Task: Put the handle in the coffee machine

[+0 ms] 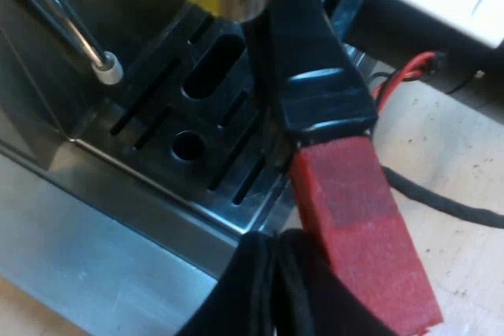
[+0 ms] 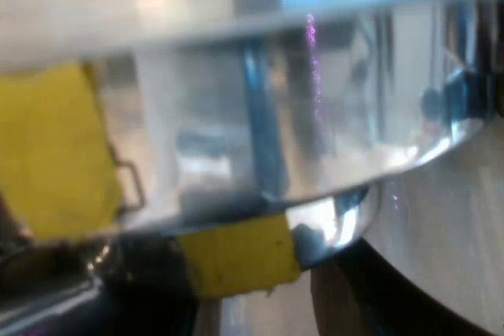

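One dark handle [image 1: 311, 60] slants from the espresso machine [image 1: 94, 265] over a corner of its slotted drip tray [image 1: 197, 139], near the steam wand [image 1: 79, 37]. My left gripper [image 1: 276, 297] touches the handle's red end [image 1: 362, 234]; I cannot tell whether its jaws pinch. At the right wrist, shiny metal [image 2: 331, 116] with yellow patches [image 2: 236, 261] sits close to the right gripper [image 2: 252, 312], and I cannot tell its grip.

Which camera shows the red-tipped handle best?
Left wrist view: the handle and red end lie plain by the slotted tray. Right wrist view: close shiny metal with yellow patches; I cannot tell any handle there.
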Available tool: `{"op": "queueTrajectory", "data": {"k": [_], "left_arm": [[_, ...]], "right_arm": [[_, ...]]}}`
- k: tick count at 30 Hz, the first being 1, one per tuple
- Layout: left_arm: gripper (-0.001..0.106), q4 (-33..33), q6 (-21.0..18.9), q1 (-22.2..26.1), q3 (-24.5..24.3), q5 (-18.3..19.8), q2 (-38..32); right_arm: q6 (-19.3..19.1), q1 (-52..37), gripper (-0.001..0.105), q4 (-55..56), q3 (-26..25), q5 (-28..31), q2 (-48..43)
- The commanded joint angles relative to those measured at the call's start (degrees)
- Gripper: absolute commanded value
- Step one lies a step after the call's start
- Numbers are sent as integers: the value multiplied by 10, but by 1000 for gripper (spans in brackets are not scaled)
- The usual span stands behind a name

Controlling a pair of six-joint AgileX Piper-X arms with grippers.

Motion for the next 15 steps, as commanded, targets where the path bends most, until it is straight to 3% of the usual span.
{"op": "queueTrajectory", "data": {"k": [1, 11, 15], "left_arm": [[0, 26, 0, -5, -4, 18, -8], [0, 64, -1, -79, -4, 18, -8], [0, 64, -9, -90, -2, -2, -8]], "right_arm": [[1, -2, 32, -42, -10, -1, -12], [-11, -2, 32, -42, -10, -1, -12], [-12, -2, 32, -42, -10, -4, -12]]}}
